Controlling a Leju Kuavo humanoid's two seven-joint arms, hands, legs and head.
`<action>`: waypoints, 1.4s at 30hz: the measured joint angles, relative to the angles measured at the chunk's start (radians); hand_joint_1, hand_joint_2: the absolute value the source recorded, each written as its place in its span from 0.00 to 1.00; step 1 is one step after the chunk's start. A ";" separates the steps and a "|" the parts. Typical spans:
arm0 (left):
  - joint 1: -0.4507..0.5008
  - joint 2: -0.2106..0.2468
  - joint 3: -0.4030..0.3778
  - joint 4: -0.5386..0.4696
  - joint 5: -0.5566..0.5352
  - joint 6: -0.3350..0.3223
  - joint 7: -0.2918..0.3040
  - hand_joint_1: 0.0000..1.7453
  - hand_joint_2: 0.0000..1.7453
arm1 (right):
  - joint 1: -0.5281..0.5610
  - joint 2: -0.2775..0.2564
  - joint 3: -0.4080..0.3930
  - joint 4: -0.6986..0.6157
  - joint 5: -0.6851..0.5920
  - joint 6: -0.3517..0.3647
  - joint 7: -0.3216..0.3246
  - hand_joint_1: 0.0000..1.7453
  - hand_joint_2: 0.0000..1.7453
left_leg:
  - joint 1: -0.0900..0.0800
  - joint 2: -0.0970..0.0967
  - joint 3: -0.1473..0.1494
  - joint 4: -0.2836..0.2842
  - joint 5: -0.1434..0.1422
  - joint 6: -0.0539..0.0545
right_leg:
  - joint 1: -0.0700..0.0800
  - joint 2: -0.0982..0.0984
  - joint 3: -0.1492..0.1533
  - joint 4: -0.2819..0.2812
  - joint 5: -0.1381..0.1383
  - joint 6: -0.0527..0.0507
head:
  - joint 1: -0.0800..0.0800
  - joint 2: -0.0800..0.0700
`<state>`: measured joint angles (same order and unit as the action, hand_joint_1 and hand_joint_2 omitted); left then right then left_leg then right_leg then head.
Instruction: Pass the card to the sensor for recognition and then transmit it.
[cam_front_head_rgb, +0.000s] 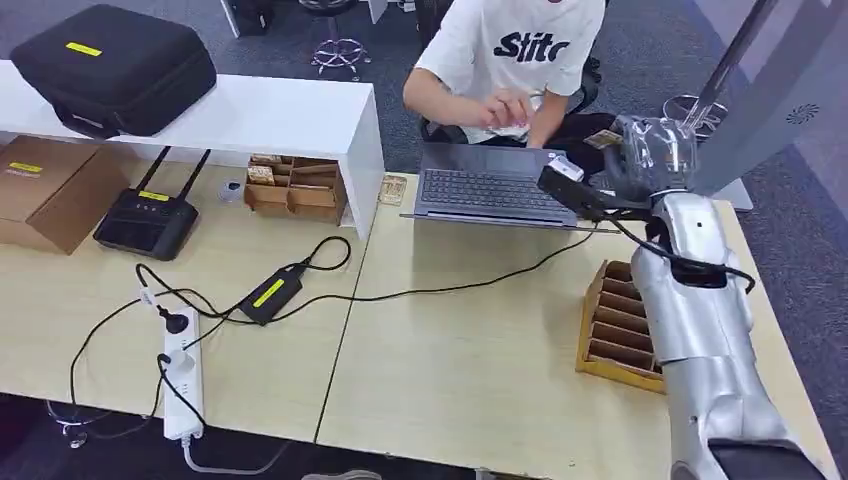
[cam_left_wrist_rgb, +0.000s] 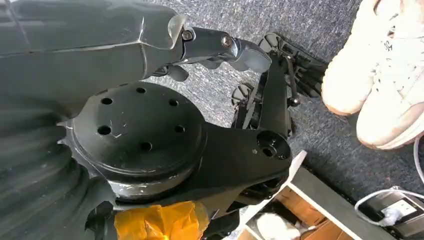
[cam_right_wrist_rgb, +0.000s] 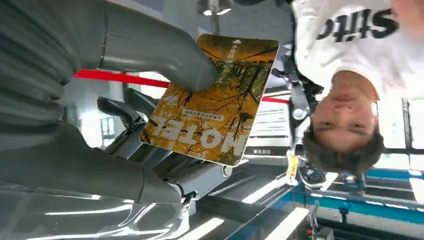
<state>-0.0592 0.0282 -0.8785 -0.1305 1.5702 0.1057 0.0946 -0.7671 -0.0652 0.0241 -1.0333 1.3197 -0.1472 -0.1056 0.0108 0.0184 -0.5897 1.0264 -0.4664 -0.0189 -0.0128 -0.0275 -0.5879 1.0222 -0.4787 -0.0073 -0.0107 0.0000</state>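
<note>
- Right wrist view: the right hand (cam_right_wrist_rgb: 150, 125) pinches the card (cam_right_wrist_rgb: 212, 100), thumb flat on its printed face, fingers behind, leaving most of the face bare, likely so a sensor can read it
- The card's long axis runs across the hand, free long edge towards the person (cam_front_head_rgb: 510, 60)
- Left hand (cam_left_wrist_rgb: 210, 47) hangs by the floor; it is empty

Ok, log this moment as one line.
right hand holds hotel card | raised near person | laptop open
</note>
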 joint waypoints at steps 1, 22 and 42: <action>0.000 0.000 0.000 0.000 0.000 0.000 -0.001 0.00 1.00 | 0.012 -0.004 -0.003 -0.016 -0.015 -0.002 -0.008 1.00 1.00 | 0.000 0.000 0.000 0.000 0.000 0.000 | 0.000 0.000 0.000 0.000 0.000 0.000 | 0.000 0.000; 0.024 -0.037 0.061 0.000 0.000 0.035 -0.050 0.00 1.00 | 0.559 -0.148 -0.246 -0.549 -0.359 -0.062 -0.174 1.00 1.00 | 0.000 -0.006 -0.002 0.000 -0.005 0.003 | 0.000 -0.006 0.002 -0.004 -0.003 0.004 | 0.000 0.000; 0.023 -0.075 0.147 0.000 0.000 0.062 -0.071 0.00 1.00 | 0.839 -0.021 -0.729 -0.780 -0.664 0.033 -0.337 1.00 1.00 | 0.000 -0.001 -0.001 0.000 -0.006 0.004 | 0.000 -0.003 0.002 -0.004 -0.004 0.004 | 0.000 0.000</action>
<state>-0.0357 -0.0465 -0.7313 -0.1305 1.5702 0.1675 0.0233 0.0720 -0.0866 -0.7054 -1.8128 0.6558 -0.1144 -0.4429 0.0106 0.0170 -0.5904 1.0264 -0.4726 -0.0145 -0.0130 -0.0302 -0.5863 1.0185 -0.4829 -0.0034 -0.0111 0.0000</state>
